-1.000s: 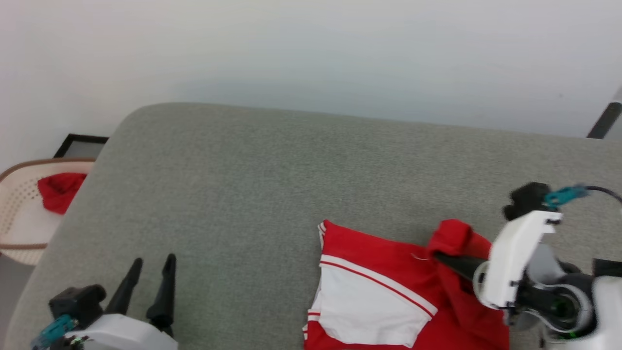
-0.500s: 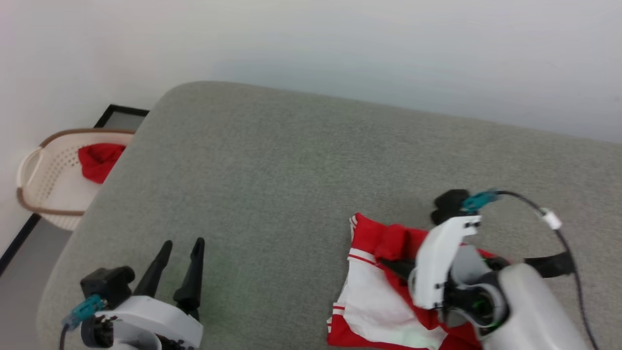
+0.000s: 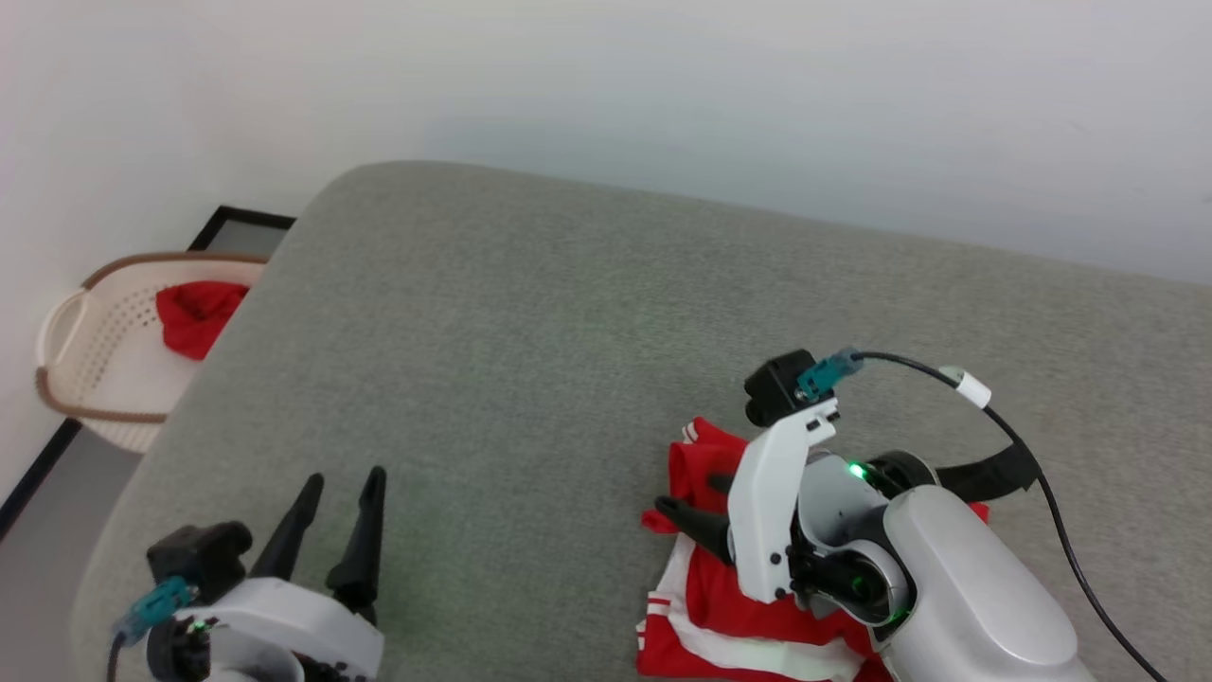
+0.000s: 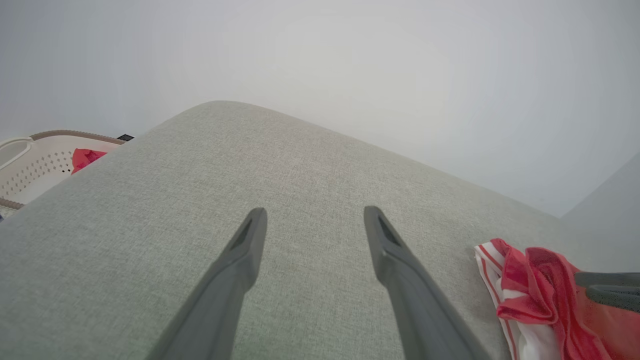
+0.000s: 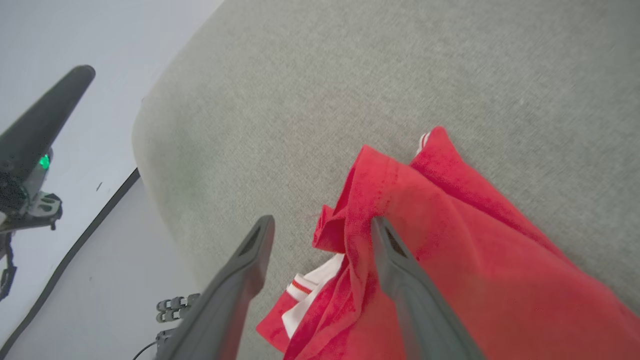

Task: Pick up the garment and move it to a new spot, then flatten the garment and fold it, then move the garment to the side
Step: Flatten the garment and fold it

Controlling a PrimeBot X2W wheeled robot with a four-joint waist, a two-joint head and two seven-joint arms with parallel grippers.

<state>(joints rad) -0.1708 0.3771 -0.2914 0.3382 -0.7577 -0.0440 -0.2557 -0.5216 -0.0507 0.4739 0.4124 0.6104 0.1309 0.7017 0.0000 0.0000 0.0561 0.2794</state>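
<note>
1. Right gripper [image 5: 321, 222]: jaws spread wide, nothing clamped. Loose red fabric of the garment [image 5: 450, 225] lies in the gap and under one finger, not pinched.
2. Head view: the right gripper sits low over the garment, fingers pointing to the robot's left. Its white wrist and forearm cover much of the cloth.
3. Left gripper [image 3: 346, 476]: jaws also wide apart and empty. It's over bare cushion at the lower left, well apart from the garment.
4. The garment is bunched on the grey cushion [image 3: 530, 332], right of centre and near the front edge. The red body is crumpled on top. A white panel with red-and-white striped trim shows at its left and lower edges.
5. A black cable with a teal plug [image 3: 822, 373] loops off the right wrist, over the cushion.
6. A cream perforated basket [image 3: 66, 332] with a brown rim sits beside the cushion's left end, with a red cloth [image 3: 194, 314] inside.
</note>
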